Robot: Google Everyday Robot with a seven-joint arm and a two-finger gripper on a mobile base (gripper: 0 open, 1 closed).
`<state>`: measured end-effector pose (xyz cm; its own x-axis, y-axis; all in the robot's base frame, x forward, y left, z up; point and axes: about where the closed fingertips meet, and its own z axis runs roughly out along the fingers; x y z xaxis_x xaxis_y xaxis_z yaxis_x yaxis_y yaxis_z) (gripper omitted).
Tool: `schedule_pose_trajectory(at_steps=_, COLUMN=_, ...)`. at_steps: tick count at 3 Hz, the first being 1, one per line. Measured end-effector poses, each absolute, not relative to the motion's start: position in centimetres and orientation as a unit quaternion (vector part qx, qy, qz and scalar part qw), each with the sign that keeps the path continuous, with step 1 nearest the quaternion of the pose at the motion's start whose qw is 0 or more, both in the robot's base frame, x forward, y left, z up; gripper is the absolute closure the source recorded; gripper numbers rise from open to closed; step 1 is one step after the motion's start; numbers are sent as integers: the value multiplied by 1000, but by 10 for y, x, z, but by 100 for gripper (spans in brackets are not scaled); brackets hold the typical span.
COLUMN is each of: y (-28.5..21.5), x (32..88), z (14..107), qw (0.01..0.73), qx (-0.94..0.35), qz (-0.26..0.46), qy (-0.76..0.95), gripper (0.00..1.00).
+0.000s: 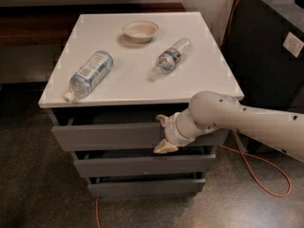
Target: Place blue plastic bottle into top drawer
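Hand (164, 134) sits against the top drawer (104, 136) front, toward 6 o'clock below the surface (133, 87); I cannot tell whether it is spread or clamped. That drawer looks barely opened, so opening, picking and placing remain. The blue bottle (90, 74) lies on its side at 9 o'clock, untouched. A bowl (140, 31) sits at 12, a smaller bottle (172, 57) toward 2. A dark cabinet (266, 56) and an orange cable (266, 163) stand at 3 o'clock

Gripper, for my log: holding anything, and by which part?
Cannot tell: the gripper sits against the front of the flat grey top drawer. The blue-labelled plastic bottle lies apart, on top.
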<state>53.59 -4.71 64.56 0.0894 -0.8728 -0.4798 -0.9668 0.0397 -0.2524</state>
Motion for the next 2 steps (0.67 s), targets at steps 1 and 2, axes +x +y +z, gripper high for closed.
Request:
schedule_pose_trajectory(at_steps=1, y=-48, x=535, z=649, qw=270, qx=-686, qz=90, qy=670, gripper=70)
schedule_pose_trajectory(at_steps=2, y=-47, x=534, z=657, qw=270, qx=-686, qz=90, qy=670, gripper=93)
